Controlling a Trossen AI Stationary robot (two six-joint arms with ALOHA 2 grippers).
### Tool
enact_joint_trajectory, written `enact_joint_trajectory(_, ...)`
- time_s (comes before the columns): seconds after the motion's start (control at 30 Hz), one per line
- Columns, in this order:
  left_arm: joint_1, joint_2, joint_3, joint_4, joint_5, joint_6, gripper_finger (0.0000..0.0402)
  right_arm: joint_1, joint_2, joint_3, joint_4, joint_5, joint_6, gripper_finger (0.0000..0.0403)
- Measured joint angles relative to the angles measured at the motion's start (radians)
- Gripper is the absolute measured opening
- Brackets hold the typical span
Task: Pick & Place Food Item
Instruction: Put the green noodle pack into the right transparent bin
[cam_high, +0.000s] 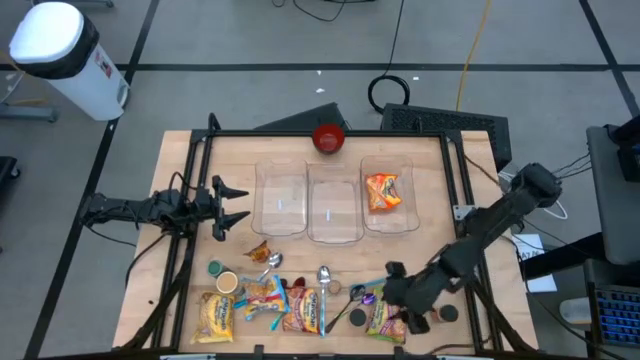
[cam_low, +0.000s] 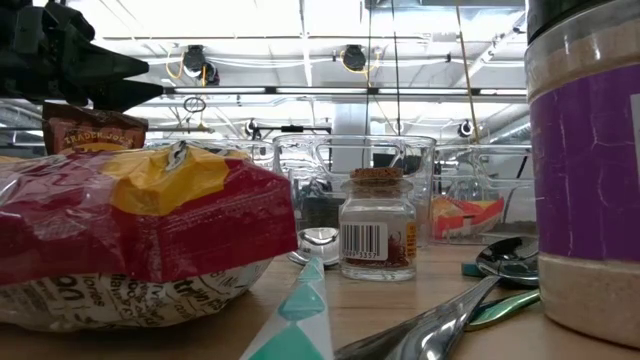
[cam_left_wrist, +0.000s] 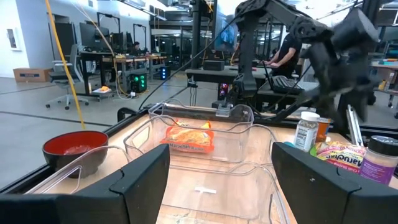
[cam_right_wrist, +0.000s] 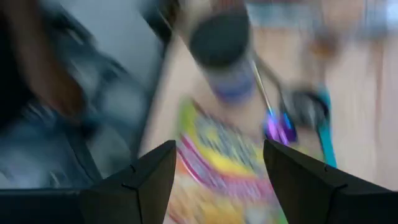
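My right gripper (cam_high: 393, 287) hangs open over the near right of the table, slanting down. Below its fingers lies a colourful food packet (cam_right_wrist: 217, 165), seen in the high view as a green and yellow packet (cam_high: 383, 318). Beyond it stands a dark-lidded jar (cam_right_wrist: 221, 43). The gripper touches nothing. An orange food packet (cam_high: 383, 192) lies flat in the right-hand clear bin (cam_high: 390, 222). My left gripper (cam_high: 235, 207) waits open at the table's left, level, pointing at the bins (cam_left_wrist: 221, 163).
Two more clear bins (cam_high: 282, 200) (cam_high: 334, 205) stand beside the right one, and a red bowl (cam_high: 329, 138) behind them. Along the near edge lie a yellow bag (cam_high: 213, 315), packets (cam_high: 300, 310), spoons (cam_high: 324, 280) and small jars (cam_high: 441, 314). Black frame bars run along both table sides.
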Motion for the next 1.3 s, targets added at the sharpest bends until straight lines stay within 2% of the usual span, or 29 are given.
enact_joint_trajectory(0.1,0.0,0.0,0.0,0.0,0.0,0.0,0.0285,-0.023,0.065,0.013,-0.061,-0.05,-0.014,0.0235)
enact_joint_trajectory(0.27,0.0,0.0,0.0,0.0,0.0,0.0,0.0285,-0.047,0.142,0.014,-0.053,-0.15,-0.015,0.0235)
enact_joint_trajectory(0.4,0.0,0.0,0.0,0.0,0.0,0.0,0.0285,-0.057,0.169,0.015,-0.048,-0.186,-0.016,0.0227)
enact_joint_trajectory(0.57,0.0,0.0,0.0,0.0,0.0,0.0,0.0285,-0.065,0.173,0.015,-0.053,-0.184,-0.036,0.0184)
enact_joint_trajectory(1.03,0.0,0.0,0.0,0.0,0.0,0.0,0.0285,-0.082,0.173,0.015,-0.065,-0.182,-0.103,0.0012)
enact_joint_trajectory(1.3,0.0,0.0,0.0,0.0,0.0,0.0,0.0285,-0.088,0.165,0.015,-0.066,-0.182,-0.102,0.0001)
